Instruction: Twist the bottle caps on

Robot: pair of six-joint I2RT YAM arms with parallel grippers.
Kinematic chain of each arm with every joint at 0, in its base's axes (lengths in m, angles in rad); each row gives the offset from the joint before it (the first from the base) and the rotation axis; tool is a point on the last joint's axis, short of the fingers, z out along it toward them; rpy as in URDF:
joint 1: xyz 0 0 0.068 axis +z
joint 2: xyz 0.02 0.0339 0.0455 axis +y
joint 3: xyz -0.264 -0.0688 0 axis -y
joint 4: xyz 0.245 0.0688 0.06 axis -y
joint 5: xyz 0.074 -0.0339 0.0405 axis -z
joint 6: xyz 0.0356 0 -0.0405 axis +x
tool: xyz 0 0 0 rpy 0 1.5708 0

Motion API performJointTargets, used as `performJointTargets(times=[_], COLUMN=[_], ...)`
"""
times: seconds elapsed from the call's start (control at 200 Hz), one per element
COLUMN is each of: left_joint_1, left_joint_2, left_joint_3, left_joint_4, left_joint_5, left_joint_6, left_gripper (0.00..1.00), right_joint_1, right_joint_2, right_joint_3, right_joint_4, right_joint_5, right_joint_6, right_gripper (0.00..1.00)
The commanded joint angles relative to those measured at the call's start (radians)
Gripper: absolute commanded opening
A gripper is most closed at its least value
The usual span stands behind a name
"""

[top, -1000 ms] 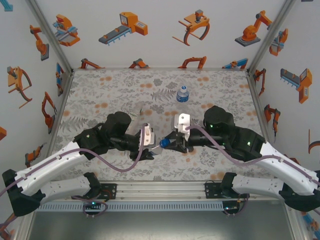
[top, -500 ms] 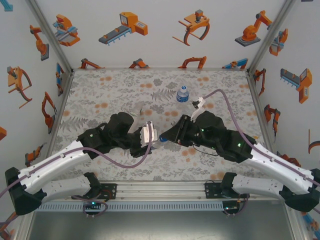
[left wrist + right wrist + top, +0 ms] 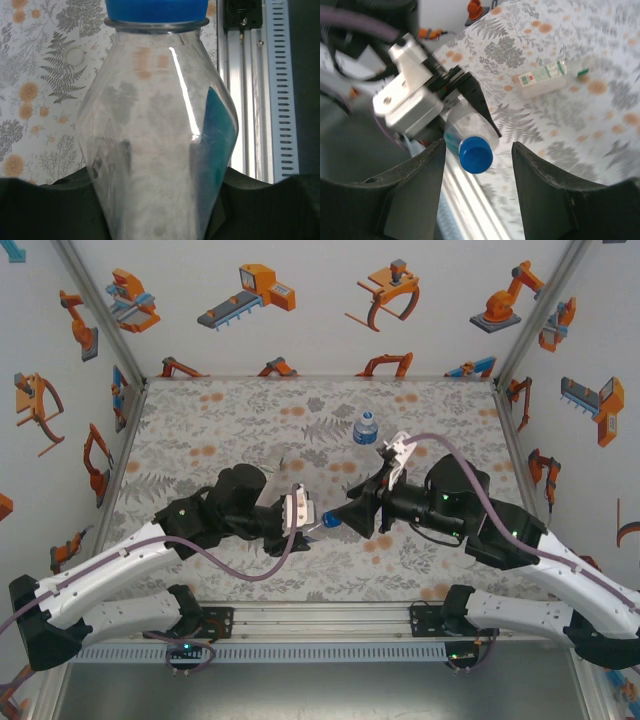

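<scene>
Top cam overhead, looks down, far, wrist cams close-up, all share capped bottle [image 3: 160,150]

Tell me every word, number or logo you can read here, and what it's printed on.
None can be read.
Held bottle, blue side label: plain blue, no letters visible.
Lying bottle, white-and-green label: print too blurred.
Standing bottle, blue band: too small.
Wall stickers: machine pictures, no words.

Bright, even overhead light; only soft shadows on the table [image 3: 230,420]. Left wrist: white glare streak down the bottle [image 3: 150,150]. Right wrist: motion-smeared, left side blurriest.
</scene>
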Motion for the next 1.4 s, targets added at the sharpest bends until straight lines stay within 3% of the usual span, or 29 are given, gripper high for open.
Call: performJointTargets(times=[0.0, 0.08, 0.26, 0.461, 0.736, 0.966, 1.066, 1.192, 1.397], left_joint_1=[-0.004, -0.003, -0.004, -0.004, -0.007, -0.007, -0.008, -0.008, -0.008], left_joint_2=[-0.011, -0.014, -0.015, -0.011, -0.015, -0.017, -0.021, -0.028, -0.038], left_joint_3=[0.024, 0.026, 0.026, 0.030, 0.030, 0.035, 0.035, 0.026, -0.013], left_joint_4=[-0.033, -0.040, -0.040, -0.040, -0.039, -0.040, -0.036, -0.026, 0.040], left_joint_5=[0.097, 0.132, 0.157, 0.163, 0.170, 0.165, 0.152, 0.083, 0.003], left_joint_6=[0.006, -0.001, -0.011, -0.010, -0.011, -0.011, -0.011, -0.011, -0.026], left_gripper=[0.00, 0.00, 0.00, 0.00, 0.00, 0.00, 0.00, 0.00, 0.00], right_joint_1=[0.000, 0.000, 0.000, 0.001, 0.001, 0.001, 0.000, 0.000, 0.000], right_joint_2=[0.028, 0.061, 0.122, 0.118, 0.095, 0.095, 0.092, 0.093, 0.089], right_joint_3=[0.073, 0.122, 0.154, 0.096, 0.069, 0.063, 0.050, 0.028, -0.033], right_joint_4=[-0.086, -0.185, -0.229, -0.159, -0.148, -0.129, -0.103, -0.049, -0.034], right_joint_5=[-0.212, -0.343, -0.434, -0.414, -0.368, -0.352, -0.281, -0.109, 0.152], right_joint_6=[-0.472, -0.649, -0.718, -0.702, -0.681, -0.609, -0.459, -0.069, 0.717], right_gripper=[0.53, 0.53, 0.53, 0.45, 0.43, 0.26, 0.18, 0.00, 0.00])
